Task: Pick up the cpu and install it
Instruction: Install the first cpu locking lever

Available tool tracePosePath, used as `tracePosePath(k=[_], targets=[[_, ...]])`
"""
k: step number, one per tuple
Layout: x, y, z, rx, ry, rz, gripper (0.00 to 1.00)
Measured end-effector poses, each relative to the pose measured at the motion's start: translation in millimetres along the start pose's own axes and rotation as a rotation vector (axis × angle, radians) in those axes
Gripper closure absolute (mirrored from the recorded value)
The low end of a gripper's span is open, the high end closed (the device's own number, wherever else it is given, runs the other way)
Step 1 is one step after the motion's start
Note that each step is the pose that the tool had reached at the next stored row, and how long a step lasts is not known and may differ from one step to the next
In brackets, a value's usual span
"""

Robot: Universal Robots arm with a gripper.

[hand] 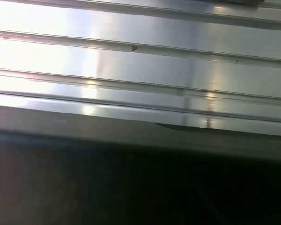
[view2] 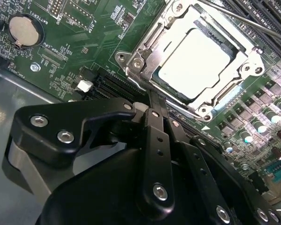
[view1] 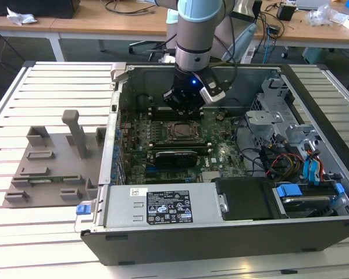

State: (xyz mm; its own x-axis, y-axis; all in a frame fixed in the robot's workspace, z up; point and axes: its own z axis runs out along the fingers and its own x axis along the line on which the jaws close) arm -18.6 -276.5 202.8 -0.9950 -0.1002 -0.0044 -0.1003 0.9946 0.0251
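Cpu (view2: 195, 63): seated in socket frame (view2: 139, 58), at 1 o'clock from gripper (view2: 155, 101), whose fingers look clenched together, empty. Risk: a stray nudge skews it, bending pins.

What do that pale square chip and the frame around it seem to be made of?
The cpu looks topped with a matte, silvery metal plate: it catches light softly, with no sharp reflections. The socket frame around it seems to be bright, polished metal, judging by its hard glints and screw heads. The hand near them looks like matte black metal or plastic; I cannot tell which.
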Motion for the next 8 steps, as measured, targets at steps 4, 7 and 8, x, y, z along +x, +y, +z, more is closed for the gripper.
tracePosePath(k=[4,7,8], targets=[[-1.5,-1.1,0.8,-0.017,-0.0003,0.0,0.89],[-2.9,-1.7,1.5,-0.0472,-0.0033,0.0,0.89],[-3.0,-2.0,1.5,-0.0472,-0.0032,0.0,0.89]])
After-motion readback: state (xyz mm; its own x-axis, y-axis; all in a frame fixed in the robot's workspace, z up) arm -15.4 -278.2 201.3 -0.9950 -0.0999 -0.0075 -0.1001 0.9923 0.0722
